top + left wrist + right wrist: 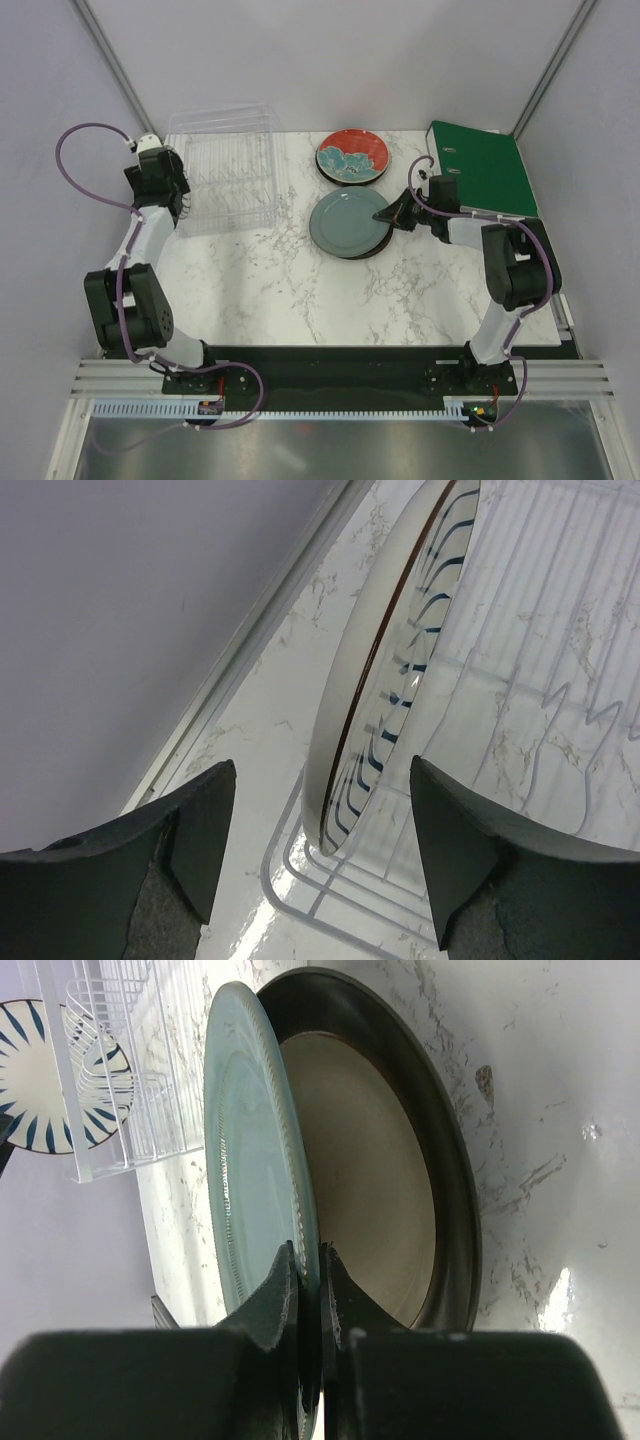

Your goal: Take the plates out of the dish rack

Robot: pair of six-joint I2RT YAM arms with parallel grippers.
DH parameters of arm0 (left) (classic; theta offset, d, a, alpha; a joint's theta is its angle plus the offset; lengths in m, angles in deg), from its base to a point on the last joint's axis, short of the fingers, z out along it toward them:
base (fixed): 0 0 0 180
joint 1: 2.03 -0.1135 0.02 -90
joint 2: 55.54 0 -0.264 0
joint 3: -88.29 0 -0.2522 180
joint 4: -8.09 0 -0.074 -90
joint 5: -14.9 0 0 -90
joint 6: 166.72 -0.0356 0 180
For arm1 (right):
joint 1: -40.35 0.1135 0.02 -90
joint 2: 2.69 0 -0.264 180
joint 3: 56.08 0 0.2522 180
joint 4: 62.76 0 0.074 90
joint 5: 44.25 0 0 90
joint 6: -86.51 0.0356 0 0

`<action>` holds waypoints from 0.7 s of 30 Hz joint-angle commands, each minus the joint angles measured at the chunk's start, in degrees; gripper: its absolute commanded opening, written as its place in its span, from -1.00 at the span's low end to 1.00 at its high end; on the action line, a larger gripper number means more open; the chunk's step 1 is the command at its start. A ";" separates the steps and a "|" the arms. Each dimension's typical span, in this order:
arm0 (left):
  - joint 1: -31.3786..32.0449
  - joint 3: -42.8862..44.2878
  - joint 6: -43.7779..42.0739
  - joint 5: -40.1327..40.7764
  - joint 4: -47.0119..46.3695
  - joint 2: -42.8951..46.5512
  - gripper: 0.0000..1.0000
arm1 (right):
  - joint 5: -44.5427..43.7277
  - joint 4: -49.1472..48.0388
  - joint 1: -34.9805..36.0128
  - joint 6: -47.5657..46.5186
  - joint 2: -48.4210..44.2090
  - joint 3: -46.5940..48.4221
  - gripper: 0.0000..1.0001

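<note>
Top external: teal plate (345, 222) is pinched at the rim by right gripper (385, 213) over cream plate (370, 1180), red plate (352, 155) and binder (485, 165) close. Striped plate (400, 670), in dish rack (225, 170) by left table (300, 300) edge, is straddled by wide-spread left gripper (322, 770).

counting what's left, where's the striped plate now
The striped plate stands on edge in the dish rack, far left in the top view, just ahead of the open left gripper in its wrist view.

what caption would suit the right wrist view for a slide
Right gripper grips the teal plate by its rim over the cream plate; striped plate and dish rack behind.
</note>
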 commanded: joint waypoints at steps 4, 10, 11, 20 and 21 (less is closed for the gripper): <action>-1.46 5.07 -0.62 -1.78 -4.22 -6.32 0.39 | -2.52 -0.73 -1.17 -2.30 3.09 4.07 -1.00; -1.90 6.21 -0.09 -4.25 -3.52 -7.66 -0.48 | -6.46 5.65 -1.17 -5.01 3.35 5.21 -1.00; -1.90 6.22 -0.26 -4.70 -3.52 -7.57 -0.61 | -7.43 7.34 -1.17 -5.72 2.83 5.56 -1.00; -1.90 6.39 -0.27 -7.78 -2.46 -6.16 -0.96 | -13.23 18.52 -1.09 -10.65 -1.13 3.20 0.00; -1.90 6.31 -0.09 -7.86 -2.55 -5.46 -0.95 | -13.41 19.13 -1.17 -10.91 -1.57 2.93 0.01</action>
